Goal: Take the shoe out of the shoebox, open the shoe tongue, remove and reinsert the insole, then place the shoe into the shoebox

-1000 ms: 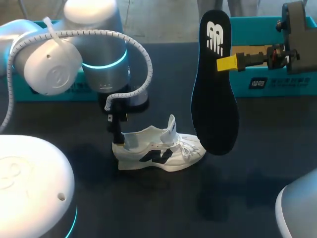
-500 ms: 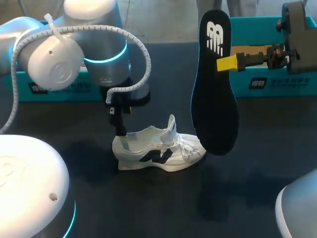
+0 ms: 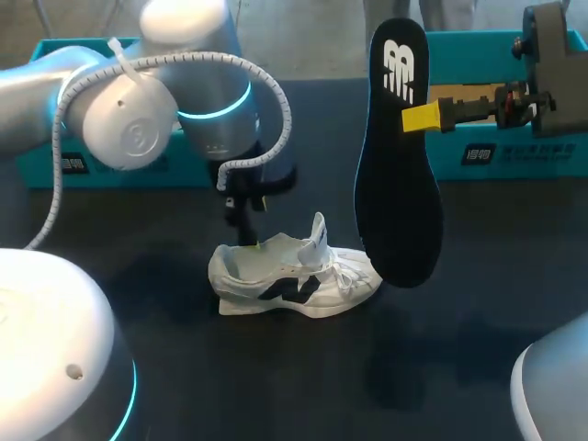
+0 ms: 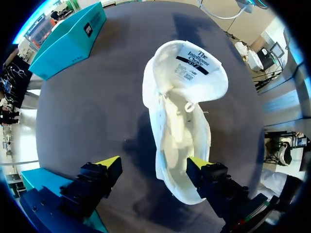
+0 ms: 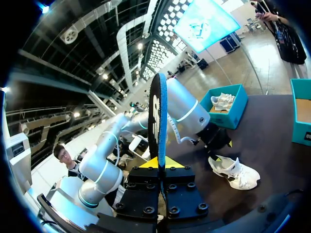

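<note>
So the insole (image 3: 397, 156) is already out of the shoe (image 3: 294, 276), and the right hand (image 3: 423, 118) pinches it edge-on up near the heel end, so it hangs upright with the toe end down, well above the table (image 3: 478, 349). My guess is it's held that way so the toe can slide in first. The shoe sits on its sole out on the table, tongue flipped up and the mouth wide open (good for getting the insole back in). It's between the left teal box (image 3: 37, 170) and the right teal box (image 3: 551, 152), and not in either one. The left hand (image 4: 154, 164) is spread over the heel: one finger is right beside the collar and the other is clear of the shoe, so it's gripping nothing. I reckon it's moving toward the tongue end of the opening, to take hold there.
</note>
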Robot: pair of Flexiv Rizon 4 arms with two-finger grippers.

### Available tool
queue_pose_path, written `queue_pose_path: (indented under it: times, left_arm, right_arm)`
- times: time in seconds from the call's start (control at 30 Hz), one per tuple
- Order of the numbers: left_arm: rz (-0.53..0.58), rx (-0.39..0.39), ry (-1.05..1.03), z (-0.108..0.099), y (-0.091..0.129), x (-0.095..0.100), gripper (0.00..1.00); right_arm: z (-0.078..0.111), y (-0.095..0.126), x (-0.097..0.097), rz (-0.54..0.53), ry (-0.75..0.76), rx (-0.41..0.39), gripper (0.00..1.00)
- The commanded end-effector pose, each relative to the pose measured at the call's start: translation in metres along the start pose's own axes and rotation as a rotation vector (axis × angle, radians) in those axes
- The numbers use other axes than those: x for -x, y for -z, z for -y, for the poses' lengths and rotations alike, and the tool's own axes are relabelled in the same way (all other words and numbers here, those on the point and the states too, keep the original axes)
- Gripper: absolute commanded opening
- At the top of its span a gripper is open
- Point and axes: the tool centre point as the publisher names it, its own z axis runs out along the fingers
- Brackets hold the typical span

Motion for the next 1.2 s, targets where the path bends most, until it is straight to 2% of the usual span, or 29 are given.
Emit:
queue_pose_path:
  times: [0.03,0.17,0.27,0.33,0.47,0.97,1.07,1.13,1.2]
  left_arm:
    - [0.001,-0.02,0.005,0.003,-0.013,0.003,0.83]
    - [0.001,-0.022,0.001,0.01,-0.02,0.0,0.77]
    - [0.001,-0.023,-0.001,0.015,-0.026,-0.001,0.68]
    - [0.003,-0.031,0.004,0.018,-0.032,0.0,0.65]
    - [-0.005,-0.047,0.013,0.023,-0.041,0.0,0.5]
    - [-0.055,-0.055,0.018,0.031,-0.063,-0.004,0.47]
    - [-0.059,-0.055,0.019,0.031,-0.065,-0.005,0.41]
    - [-0.061,-0.056,0.02,0.031,-0.066,-0.007,0.29]
    - [-0.063,-0.056,0.021,0.03,-0.067,-0.009,0.25]
  right_arm:
    - [-0.003,-0.003,0.001,0.0,-0.001,-0.005,0.0]
    - [-0.003,-0.003,0.001,0.0,-0.001,-0.005,0.0]
    - [-0.003,-0.003,0.001,0.0,-0.001,-0.005,0.0]
    - [-0.003,-0.003,0.001,0.0,-0.001,-0.005,0.0]
    - [-0.003,-0.003,0.001,0.0,-0.001,-0.005,0.0]
    - [-0.003,-0.003,0.001,0.0,-0.001,-0.005,0.0]
    - [-0.003,-0.003,0.001,0.0,-0.001,-0.005,0.0]
    - [-0.003,-0.003,0.001,0.0,-0.001,-0.005,0.0]
    - [-0.003,-0.003,0.001,0.0,-0.001,-0.005,0.0]
